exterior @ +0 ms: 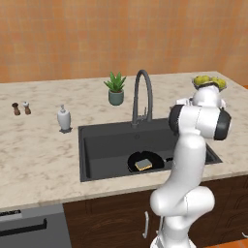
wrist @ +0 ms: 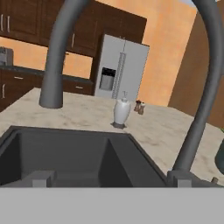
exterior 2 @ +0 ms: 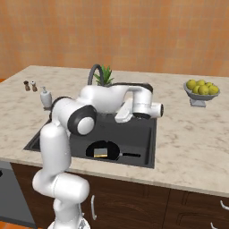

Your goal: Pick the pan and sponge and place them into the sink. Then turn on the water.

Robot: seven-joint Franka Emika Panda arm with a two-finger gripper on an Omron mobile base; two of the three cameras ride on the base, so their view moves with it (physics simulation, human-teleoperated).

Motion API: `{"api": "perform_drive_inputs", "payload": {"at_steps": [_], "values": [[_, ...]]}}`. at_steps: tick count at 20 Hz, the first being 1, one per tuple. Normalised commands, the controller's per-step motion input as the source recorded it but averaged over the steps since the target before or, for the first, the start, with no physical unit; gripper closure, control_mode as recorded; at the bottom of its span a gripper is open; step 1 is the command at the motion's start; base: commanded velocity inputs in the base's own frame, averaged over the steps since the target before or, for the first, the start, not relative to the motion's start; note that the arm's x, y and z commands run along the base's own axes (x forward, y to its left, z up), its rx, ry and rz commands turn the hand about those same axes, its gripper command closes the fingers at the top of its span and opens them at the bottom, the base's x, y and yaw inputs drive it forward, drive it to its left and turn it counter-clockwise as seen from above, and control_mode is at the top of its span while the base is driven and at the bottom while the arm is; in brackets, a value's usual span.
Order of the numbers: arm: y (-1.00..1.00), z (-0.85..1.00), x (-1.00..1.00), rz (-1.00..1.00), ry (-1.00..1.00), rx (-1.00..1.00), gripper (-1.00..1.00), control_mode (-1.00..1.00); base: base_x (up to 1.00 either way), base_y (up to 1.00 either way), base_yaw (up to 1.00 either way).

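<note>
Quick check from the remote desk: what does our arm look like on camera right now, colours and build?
A glossy white arm of rounded, tubular segments, with dark grey bands and caps at the joints. No cables or markings are visible. The pincer itself is only partly visible, with light grey fingers.

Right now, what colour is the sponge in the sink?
The sponge is yellow, clearest in the left base view.

The counter (exterior: 38, 155) looks like smooth beige marbled stone; the sink (exterior: 97, 145) and faucet (exterior: 143, 92) are matt dark grey (metal or composite, hard to tell). The black pan (exterior: 156, 159) looks matt, the cabinet fronts (exterior 2: 134, 201) dark wood.
</note>
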Motion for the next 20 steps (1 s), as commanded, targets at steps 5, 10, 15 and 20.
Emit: {"api": "perform_drive_inputs", "payload": {"at_steps": [5, 10, 15, 20], "values": [[-0.18, -0.11, 0.34, -0.01, -0.03, 0.19, -1.00, -1.00, 0.00, 0.00, 0.00], [0.00, -0.38, 0.51, -0.07, 0.00, 0.19, -1.00, -1.00, 0.00, 0.00, 0.00], [0.05, -0.16, 0.58, -0.10, 0.00, 0.08, -1.00, -1.00, 0.00, 0.00, 0.00], [0.14, -0.06, 0.18, -0.14, 0.00, 0.05, -1.00, -1.00, 0.00, 0.00, 0.00]]}}
